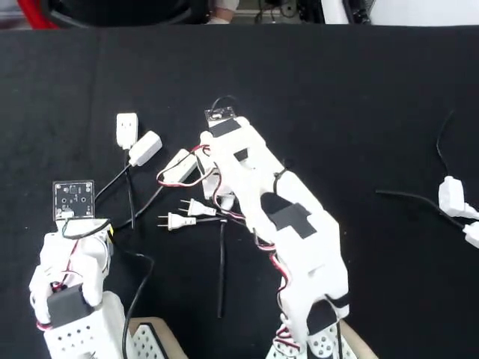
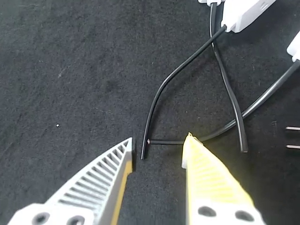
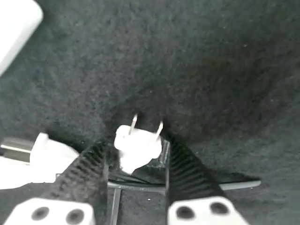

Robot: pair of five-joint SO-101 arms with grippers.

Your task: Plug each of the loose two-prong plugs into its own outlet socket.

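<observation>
My right gripper (image 3: 136, 145) is shut on a black cable just behind a white two-prong plug (image 3: 138, 140), its black fingers (image 3: 89, 173) pressed to both sides of the cable and the prongs pointing away from the camera. A second white plug (image 3: 40, 159) lies close beside it. In the high view the right arm (image 1: 254, 172) stretches over the table's middle. Two plugs (image 1: 196, 207) (image 1: 176, 221) lie by it, prongs pointing left. Three white sockets (image 1: 127, 129) (image 1: 146, 148) (image 1: 179, 166) sit at the left-centre. My left gripper (image 2: 159, 138) is open just above the cloth, with a black cable end (image 2: 143, 150) between its tips.
Black cables (image 2: 225, 79) cross between the left gripper and the sockets (image 2: 243, 14). Two more white sockets (image 1: 453, 196) with a cable lie at the far right edge. A loose black cable (image 1: 222, 262) runs toward the front. The left arm (image 1: 71, 262) stands at the front left.
</observation>
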